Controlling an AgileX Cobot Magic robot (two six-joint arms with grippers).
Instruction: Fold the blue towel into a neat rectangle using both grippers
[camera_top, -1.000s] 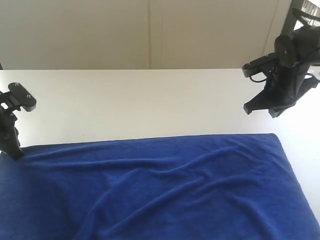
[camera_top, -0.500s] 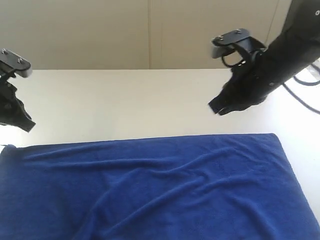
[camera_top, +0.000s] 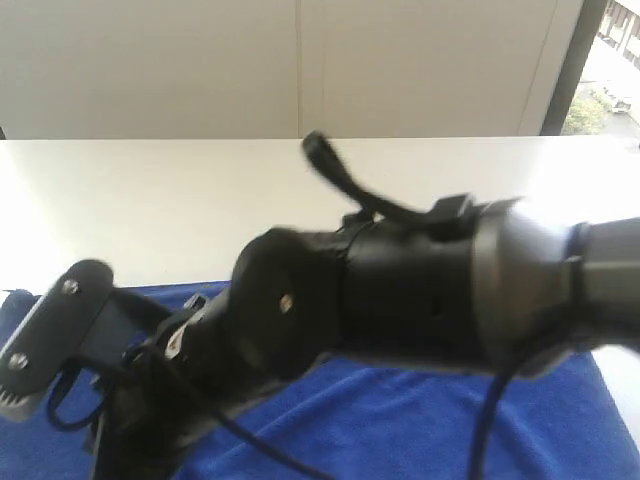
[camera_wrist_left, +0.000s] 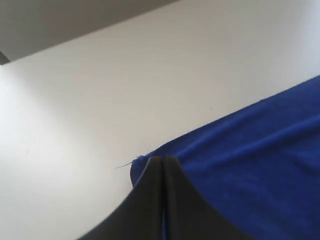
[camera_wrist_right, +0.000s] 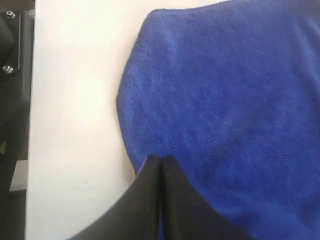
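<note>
The blue towel (camera_top: 450, 420) lies spread on the white table (camera_top: 150, 200), mostly hidden in the exterior view by a big black arm (camera_top: 400, 290) that reaches in from the right, close to the camera. That arm's jaws cannot be made out there. In the left wrist view my left gripper (camera_wrist_left: 163, 159) is shut and empty, its tips over a corner of the towel (camera_wrist_left: 250, 160) where a loose thread sticks out. My right gripper (camera_wrist_right: 160, 159) is shut too, with nothing in it. It hangs over the towel's (camera_wrist_right: 225, 100) side edge.
Bare white table (camera_wrist_left: 125, 75) stretches beyond the towel up to a pale wall. A window (camera_top: 605, 60) shows at the far right. A black part of my left arm with screws (camera_wrist_right: 12, 75) shows at the left in the right wrist view.
The right arm has swung from the far right across the front of the exterior camera, now covering most of the towel. The left gripper has dropped out of that view. The towel lies as before.
</note>
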